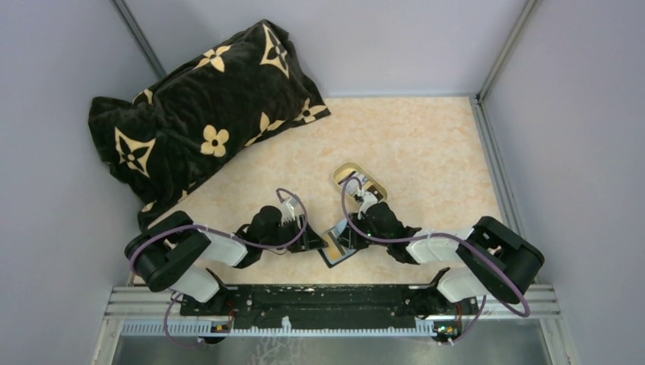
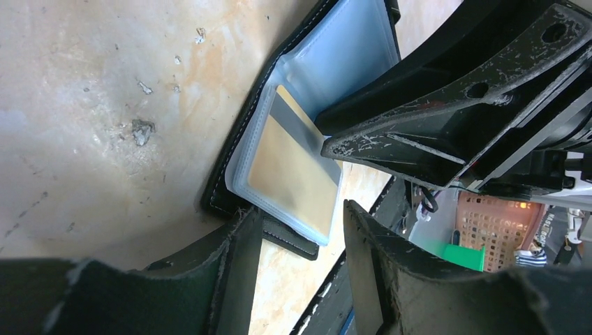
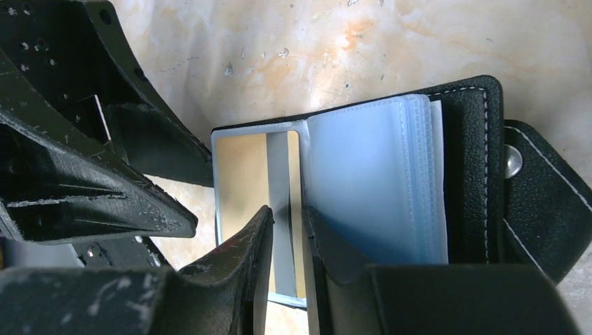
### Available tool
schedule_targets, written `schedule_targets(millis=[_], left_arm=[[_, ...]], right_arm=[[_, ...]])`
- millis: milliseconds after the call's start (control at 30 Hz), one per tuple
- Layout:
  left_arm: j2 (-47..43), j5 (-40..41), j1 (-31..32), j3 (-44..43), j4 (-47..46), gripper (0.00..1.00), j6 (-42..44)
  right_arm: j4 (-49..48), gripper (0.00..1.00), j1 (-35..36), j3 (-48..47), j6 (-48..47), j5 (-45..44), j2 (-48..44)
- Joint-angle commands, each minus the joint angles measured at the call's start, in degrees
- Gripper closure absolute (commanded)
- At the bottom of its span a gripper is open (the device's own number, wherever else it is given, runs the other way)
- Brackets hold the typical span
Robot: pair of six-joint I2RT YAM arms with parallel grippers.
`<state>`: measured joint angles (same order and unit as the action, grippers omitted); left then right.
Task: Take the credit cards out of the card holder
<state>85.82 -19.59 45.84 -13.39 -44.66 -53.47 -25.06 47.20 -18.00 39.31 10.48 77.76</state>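
Observation:
The black card holder (image 1: 339, 251) lies open on the table between both grippers. In the left wrist view its black edge (image 2: 218, 194) frames clear sleeves, and an orange-yellow credit card (image 2: 290, 174) with a grey stripe sits in the top sleeve. My left gripper (image 2: 300, 209) is open, its fingers on either side of the holder's near corner. My right gripper (image 3: 288, 213) has its jaws a narrow gap apart, tips down over the card's stripe (image 3: 241, 181); one finger (image 3: 331, 244) rests against the bluish sleeve stack. The holder's snap flap (image 3: 544, 195) lies to the right.
A gold-rimmed oval tray (image 1: 359, 181) lies just beyond the right gripper (image 1: 354, 230). A big black flowered pillow (image 1: 205, 114) fills the far left. The left gripper (image 1: 318, 242) is close to the black rail (image 1: 327, 300) at the near table edge. Walls enclose the table.

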Motion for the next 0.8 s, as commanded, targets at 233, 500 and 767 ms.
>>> schedule_targets(millis=[233,500,767], left_arm=[[-1.4,1.1,-6.1,-1.2,11.3,0.46,6.5],[-6.9,-0.2,-8.8,-3.3,19.0,0.45,9.4],[-15.1,1.9,-8.8,-3.5,25.9,0.46,10.3]], right_arm=[[-12.7,0.79,1.2,2.7,5.6,7.8,-1.5],[-10.6,0.79,1.2,1.7,4.3,6.2,0.6],[-10.2,0.79,2.0,0.0,4.1,7.5,1.3]])
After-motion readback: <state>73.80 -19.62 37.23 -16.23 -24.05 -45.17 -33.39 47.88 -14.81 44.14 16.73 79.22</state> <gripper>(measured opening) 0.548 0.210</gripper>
